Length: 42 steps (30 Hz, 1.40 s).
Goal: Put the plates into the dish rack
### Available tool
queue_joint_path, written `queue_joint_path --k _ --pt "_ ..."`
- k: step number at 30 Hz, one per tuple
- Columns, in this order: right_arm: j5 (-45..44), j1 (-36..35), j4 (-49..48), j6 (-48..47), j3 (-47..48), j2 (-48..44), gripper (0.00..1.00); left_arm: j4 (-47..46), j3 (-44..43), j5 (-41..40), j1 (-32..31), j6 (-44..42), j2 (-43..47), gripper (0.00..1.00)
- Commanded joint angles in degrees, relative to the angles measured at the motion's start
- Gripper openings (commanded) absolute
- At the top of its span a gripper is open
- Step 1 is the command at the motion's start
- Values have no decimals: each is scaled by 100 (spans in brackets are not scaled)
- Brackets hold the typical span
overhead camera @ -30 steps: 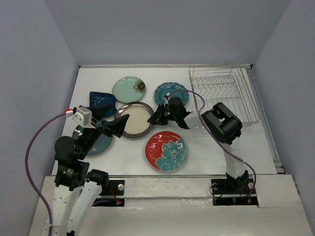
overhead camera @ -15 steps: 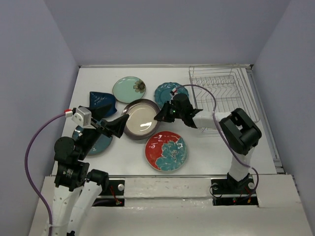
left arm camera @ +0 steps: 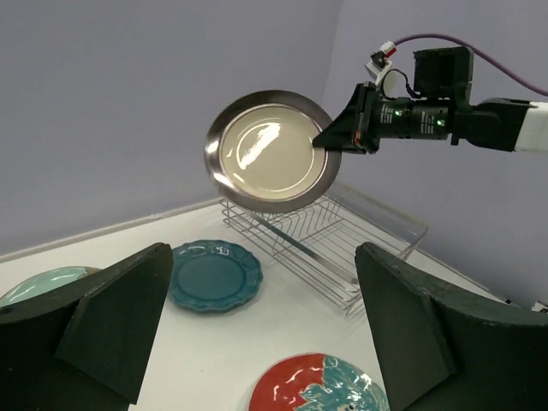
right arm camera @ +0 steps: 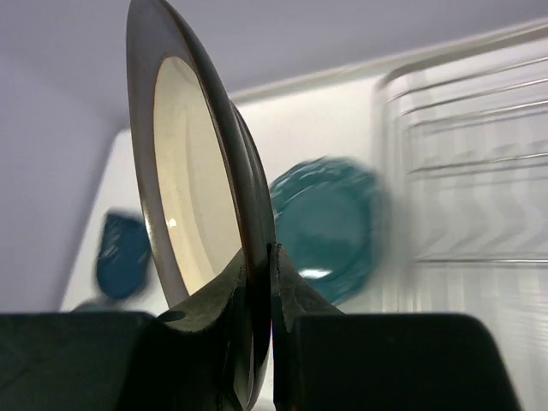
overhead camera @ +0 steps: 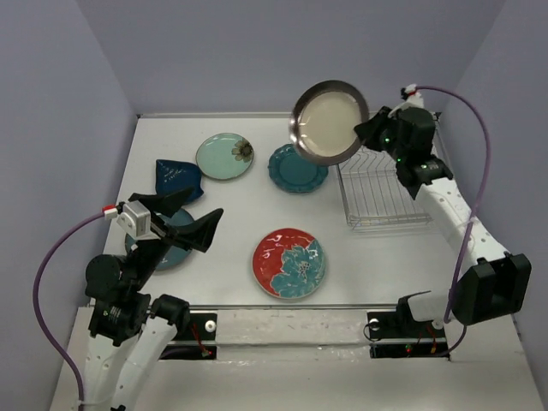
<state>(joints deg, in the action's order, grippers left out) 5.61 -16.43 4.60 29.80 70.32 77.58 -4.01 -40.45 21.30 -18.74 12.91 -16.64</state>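
Cream plate (overhead camera: 330, 122) is gripped at its rim by the clenched right gripper (overhead camera: 363, 137) and held nearly upright in the air, close beside the dish rack (overhead camera: 390, 184). The left gripper (overhead camera: 205, 204) is spread wide, empty, above the blue-teal plate (overhead camera: 175, 248). The red plate (overhead camera: 288, 262) is laid flat on the table (overhead camera: 231, 201).

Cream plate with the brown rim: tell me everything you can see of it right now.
The cream plate is round, glossy and ceramic-looking, with a cream well and a dark brown rim. It hangs in the air on edge, pinched at its rim between the fingers of the right gripper. It is raised near the left end of the dish rack, not yet in it, and touches nothing else.
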Motion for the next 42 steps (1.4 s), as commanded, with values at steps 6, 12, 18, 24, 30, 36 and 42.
queue_joint_path --k 6,12,18,24,30,36,42 --pt "-1597 2072 111 -1353 1413 142 7 -197 -77 -178 -463 -95 363 99" --pt "-2054 2521 -213 -2502 2028 696 7 -126 -113 -310 -780 -139 434 99" --pt "-2186 2574 -390 -3822 2424 1206 7 -56 -148 -390 -982 -192 478 99" --pt "-2406 2574 -609 -4755 2635 1567 7 -3 -174 -416 -1061 -218 425 99" --pt "-2424 2574 -671 -5010 2934 1734 7 6 -183 -425 -1105 -218 364 99" --pt "-2380 2574 -689 -5055 2601 1796 7 23 -192 -451 -1114 -218 381 99" --pt "-2310 2574 -829 -5107 1994 1787 7 32 -192 -469 -1114 -218 381 99"
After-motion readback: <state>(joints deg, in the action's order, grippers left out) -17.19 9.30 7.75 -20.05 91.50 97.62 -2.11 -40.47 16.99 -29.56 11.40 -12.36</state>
